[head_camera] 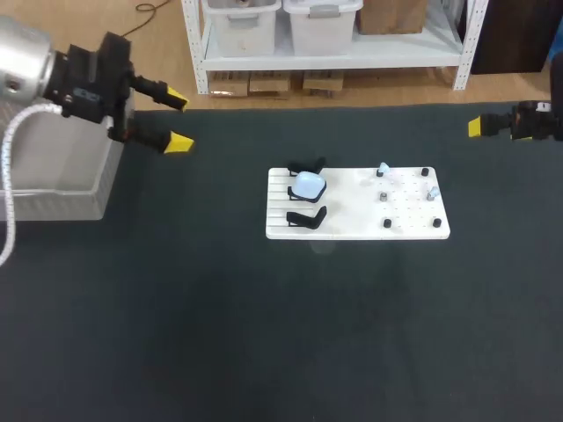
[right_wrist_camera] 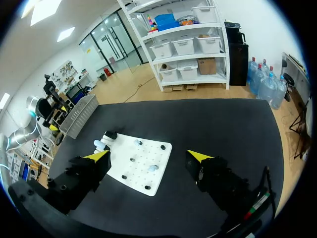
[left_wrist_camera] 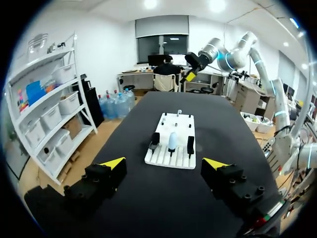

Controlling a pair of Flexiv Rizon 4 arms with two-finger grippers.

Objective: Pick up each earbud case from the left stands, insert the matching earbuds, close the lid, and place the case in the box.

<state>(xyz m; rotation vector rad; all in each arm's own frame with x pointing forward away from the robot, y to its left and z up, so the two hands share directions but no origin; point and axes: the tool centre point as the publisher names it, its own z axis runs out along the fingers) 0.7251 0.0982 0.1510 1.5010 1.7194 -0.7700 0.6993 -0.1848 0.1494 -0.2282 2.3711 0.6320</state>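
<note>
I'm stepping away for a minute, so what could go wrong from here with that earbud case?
The earbud case sits between two empty black stands; the open left pincer might snag one going in. The earbuds on the white board look tiny, so the right pincer could fumble them.

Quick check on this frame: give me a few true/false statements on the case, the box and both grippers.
1. The left gripper is open and holds nothing. True.
2. The earbud case lies in the grey box. False: it sits on the white board, among the black stands.
3. The right gripper is shut on the case. False: it is open and apart from the board.
4. Only one case is on the board. True.
</note>
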